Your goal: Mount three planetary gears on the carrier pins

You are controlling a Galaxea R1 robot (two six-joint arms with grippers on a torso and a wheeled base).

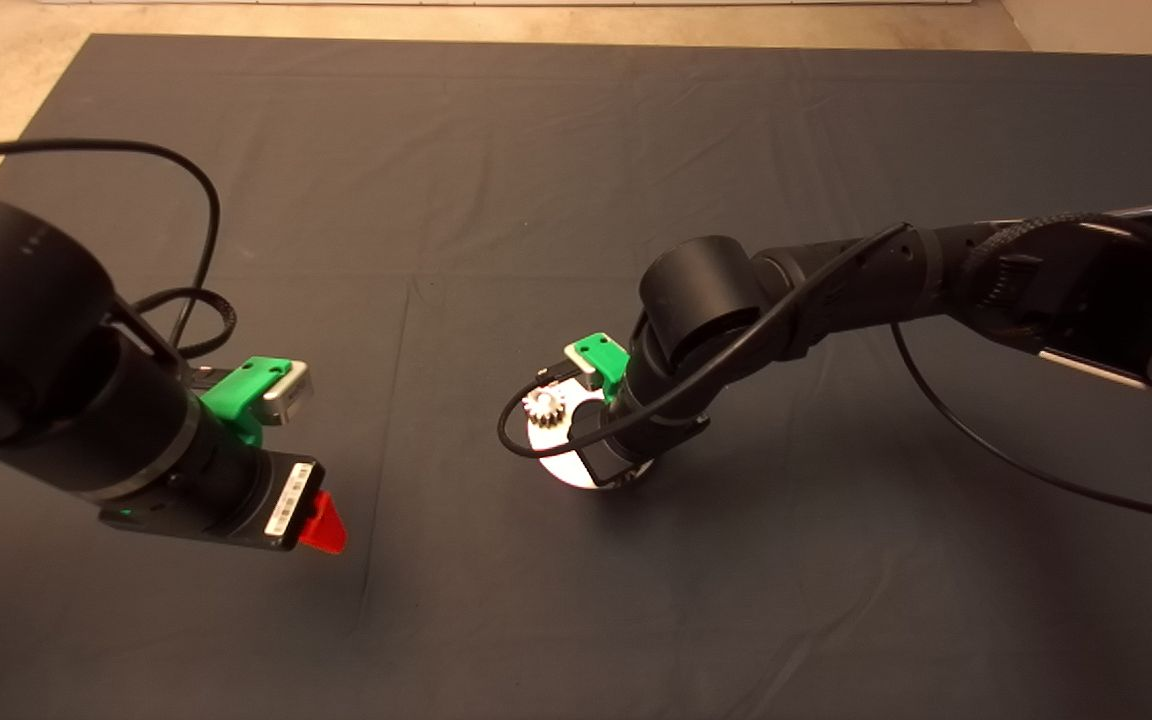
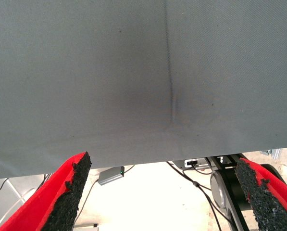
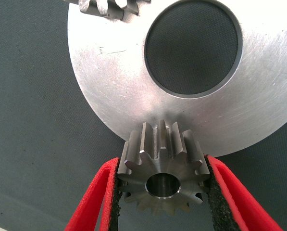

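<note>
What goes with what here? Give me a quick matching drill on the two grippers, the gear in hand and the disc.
1 left gripper
2 right gripper
3 held gear
4 disc

A flat on the mat, big centre hole
B open, over bare mat
C shut on a gear
D between the red fingers, at the disc's edge

Pairs: 1-B, 2-C, 3-D, 4-A

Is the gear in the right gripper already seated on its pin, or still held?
Held. The right gripper clamps the small silvery toothed gear at the shiny round disc's edge; its centre hole shows no pin.
</note>
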